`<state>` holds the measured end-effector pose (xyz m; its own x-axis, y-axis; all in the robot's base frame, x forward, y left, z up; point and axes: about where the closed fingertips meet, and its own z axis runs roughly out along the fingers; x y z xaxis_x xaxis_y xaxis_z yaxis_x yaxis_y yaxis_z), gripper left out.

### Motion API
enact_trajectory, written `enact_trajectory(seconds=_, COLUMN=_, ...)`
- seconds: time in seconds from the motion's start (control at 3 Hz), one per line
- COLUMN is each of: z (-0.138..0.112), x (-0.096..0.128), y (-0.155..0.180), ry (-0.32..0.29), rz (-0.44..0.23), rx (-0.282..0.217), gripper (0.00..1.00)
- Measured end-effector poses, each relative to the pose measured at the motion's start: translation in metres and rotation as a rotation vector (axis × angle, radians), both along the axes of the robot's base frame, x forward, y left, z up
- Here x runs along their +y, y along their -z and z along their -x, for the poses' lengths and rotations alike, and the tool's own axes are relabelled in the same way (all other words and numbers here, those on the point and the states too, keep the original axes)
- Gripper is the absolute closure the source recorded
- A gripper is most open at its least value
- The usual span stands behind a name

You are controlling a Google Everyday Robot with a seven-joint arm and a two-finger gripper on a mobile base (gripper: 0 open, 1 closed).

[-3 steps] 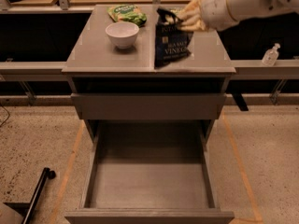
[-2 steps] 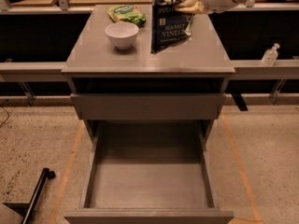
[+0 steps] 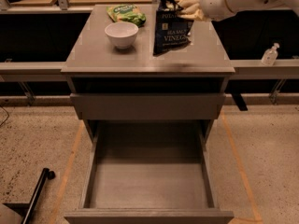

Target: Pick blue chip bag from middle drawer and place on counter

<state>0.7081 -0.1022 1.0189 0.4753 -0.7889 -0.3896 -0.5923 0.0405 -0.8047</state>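
Fingers (image 3: 188,6) grip blue chip bag (image 3: 170,31) over counter (image 3: 140,59); middle drawer (image 3: 147,185) stands open.

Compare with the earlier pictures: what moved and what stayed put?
The gripper, shut on the top of the blue chip bag, carried it up the picture, either lifted or moved toward the back of the counter; which cannot be told. It has not let go. The white bowl, the green chip bag and the open, bare middle drawer stayed as they were.
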Motion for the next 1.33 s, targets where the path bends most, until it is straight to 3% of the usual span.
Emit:
enact_trajectory(seconds=0.33, z=-0.032, x=-0.011, y=0.016, ry=0.043, rz=0.005, rx=-0.019, gripper=1.00)
enact_trajectory(seconds=0.67, z=-0.074, x=-0.031, y=0.041, ry=0.091, rz=0.042, rx=0.000, gripper=0.75)
enact_trajectory(seconds=1.0, z=-0.096, x=-0.046, y=0.059, ry=0.127, rz=0.062, rx=0.029, gripper=0.51)
enact_trajectory(seconds=1.33, z=-0.096, x=-0.044, y=0.060, ry=0.123, rz=0.061, rx=0.028, gripper=0.29)
